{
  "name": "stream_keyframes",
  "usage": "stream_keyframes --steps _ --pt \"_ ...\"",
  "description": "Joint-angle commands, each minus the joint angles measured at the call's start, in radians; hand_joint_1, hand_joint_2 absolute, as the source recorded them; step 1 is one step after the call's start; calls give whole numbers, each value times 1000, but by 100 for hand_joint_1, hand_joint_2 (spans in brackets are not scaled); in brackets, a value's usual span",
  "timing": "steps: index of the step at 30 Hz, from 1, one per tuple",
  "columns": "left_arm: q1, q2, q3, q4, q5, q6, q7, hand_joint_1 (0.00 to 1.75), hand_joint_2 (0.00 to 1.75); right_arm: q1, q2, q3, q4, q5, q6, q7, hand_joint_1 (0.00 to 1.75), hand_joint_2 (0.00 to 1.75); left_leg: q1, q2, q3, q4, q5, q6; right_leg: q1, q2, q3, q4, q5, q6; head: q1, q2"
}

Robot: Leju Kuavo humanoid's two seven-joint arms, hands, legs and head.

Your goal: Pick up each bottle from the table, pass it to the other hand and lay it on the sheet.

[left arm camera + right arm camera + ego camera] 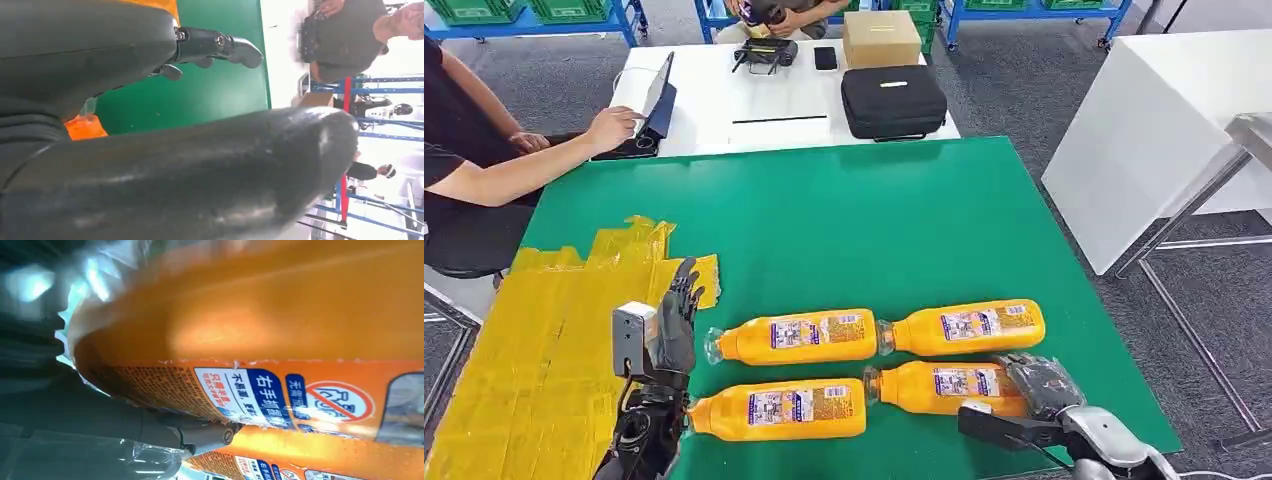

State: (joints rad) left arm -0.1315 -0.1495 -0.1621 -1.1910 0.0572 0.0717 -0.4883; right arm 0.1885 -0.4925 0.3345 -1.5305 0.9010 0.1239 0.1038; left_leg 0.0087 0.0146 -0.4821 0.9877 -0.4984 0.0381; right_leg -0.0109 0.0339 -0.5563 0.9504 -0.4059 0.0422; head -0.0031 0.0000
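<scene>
Four orange bottles lie in two rows on the green table [874, 220]: far left [804, 338], far right [964, 327], near left [779, 410] and near right [939, 385]. My right hand [1039, 395] grips the base end of the near right bottle [275, 315], fingers over it and thumb along its near side; the bottle still lies on the table. My left hand [669, 325] stands upright and open, holding nothing, between the crinkled yellow sheet [544, 350] and the left bottles' caps. Its fingers [220, 45] hang above the green top.
A person sits at the far left, a hand on a tablet [649, 110] on the white table behind. A black case [892, 100] and a cardboard box [880, 38] stand there too. Another white table [1154, 130] is on the right.
</scene>
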Motion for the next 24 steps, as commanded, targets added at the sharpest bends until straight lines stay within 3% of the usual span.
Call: stream_keyframes --steps 1,4,6,8,10,12,13,14,24 --pt "13 27 24 34 13 -5 -4 0 0 167 35 -107 -67 -84 -60 -136 175 175 -2 -11 -11 0 4 -1 -1 -12 -7 0 0 0 -1 0" --pt "29 30 56 8 57 -50 -17 0 0 204 112 -333 -170 -275 -29 -425 175 175 -3 -11 -7 0 1 0 1 -13 -2 0 -2 1 0 0" --pt "29 30 69 1 60 -59 -14 0 0 200 175 -462 -192 -232 90 -493 175 175 -5 -12 -11 0 2 1 -2 -14 -6 2 -2 1 0 0" --pt "29 30 69 1 60 -59 -14 0 0 200 175 -462 -192 -232 90 -493 175 175 -5 -12 -15 0 2 1 -2 -15 -9 2 -2 0 -1 0" --pt "33 24 78 -5 87 -85 -12 0 0 184 255 -554 -189 -300 99 -631 175 175 -6 -14 -21 0 2 1 -3 -16 -14 2 -2 0 -2 0" --pt "40 21 85 -15 151 -159 -11 0 0 151 359 -699 -211 -521 273 -802 175 175 -6 -15 -23 -1 3 2 -3 -17 -16 1 -1 1 -1 0" --pt "47 22 84 -20 171 -183 -24 0 0 135 389 -754 -247 -671 377 -802 175 175 -6 -15 -23 -1 3 2 -3 -17 -17 1 -1 0 0 0" --pt "50 22 82 -22 171 -183 -24 0 175 129 398 -767 -256 -694 393 -802 175 175 -6 -14 -25 0 3 3 -3 -15 -19 2 -1 1 -1 0" --pt "52 23 79 -26 167 -178 -27 0 175 120 416 -783 -260 -742 419 -802 175 175 -7 -16 -25 -1 3 1 -3 -18 -18 2 -2 -1 0 0"
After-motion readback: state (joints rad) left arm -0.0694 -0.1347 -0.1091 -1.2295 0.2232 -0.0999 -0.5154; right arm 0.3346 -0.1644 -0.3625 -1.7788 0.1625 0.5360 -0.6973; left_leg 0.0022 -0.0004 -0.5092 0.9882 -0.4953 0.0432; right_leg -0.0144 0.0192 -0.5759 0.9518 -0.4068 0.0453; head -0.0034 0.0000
